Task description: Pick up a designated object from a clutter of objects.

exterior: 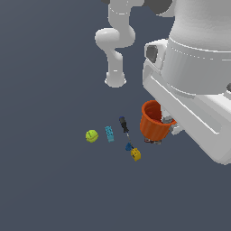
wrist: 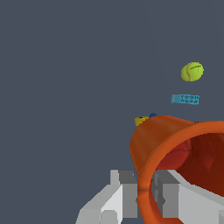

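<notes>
The orange-red cup (exterior: 153,126) is tilted and sits in my gripper (exterior: 168,122) at the exterior view's right of the clutter. In the wrist view the cup (wrist: 153,140) fills the near corner, its thick rim running between my two fingers, one outside the wall (wrist: 124,192) and one inside (wrist: 175,197). The gripper (wrist: 146,197) is shut on the rim. The yellow-green ball (exterior: 91,136), the cyan block (exterior: 109,133), the dark screwdriver-like tool (exterior: 123,125) and the yellow-and-blue piece (exterior: 134,152) lie on the floor to the cup's left.
The ball (wrist: 192,71), cyan block (wrist: 185,99) and yellow-and-blue piece (wrist: 142,120) show beyond the cup in the wrist view. A small dark item (exterior: 152,140) shows just under the cup. The arm's white body (exterior: 194,67) and base (exterior: 116,79) stand behind.
</notes>
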{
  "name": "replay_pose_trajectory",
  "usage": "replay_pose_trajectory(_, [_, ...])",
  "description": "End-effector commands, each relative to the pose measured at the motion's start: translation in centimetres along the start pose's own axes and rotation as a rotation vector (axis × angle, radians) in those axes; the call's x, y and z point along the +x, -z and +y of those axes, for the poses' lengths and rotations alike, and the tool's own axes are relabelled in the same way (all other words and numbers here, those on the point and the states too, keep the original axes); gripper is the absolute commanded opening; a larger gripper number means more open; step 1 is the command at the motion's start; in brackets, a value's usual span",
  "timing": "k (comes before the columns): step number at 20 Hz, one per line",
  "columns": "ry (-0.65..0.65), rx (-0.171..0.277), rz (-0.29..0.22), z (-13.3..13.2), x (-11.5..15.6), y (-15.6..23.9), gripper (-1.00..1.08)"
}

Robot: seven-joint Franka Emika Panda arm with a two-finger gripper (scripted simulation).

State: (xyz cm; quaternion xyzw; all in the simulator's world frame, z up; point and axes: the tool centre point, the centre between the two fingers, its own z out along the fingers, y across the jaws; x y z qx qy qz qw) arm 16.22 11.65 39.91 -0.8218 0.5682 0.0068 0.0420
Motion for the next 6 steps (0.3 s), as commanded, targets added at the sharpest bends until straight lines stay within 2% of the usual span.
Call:
replay_pose_trajectory(1, [0.000,0.001,0.000,-0.20,-0.21,0.49,-1.00])
replay_pose_trajectory(6, [0.000,0.001,0.000,-0.33,-0.34,0.74,-1.00])
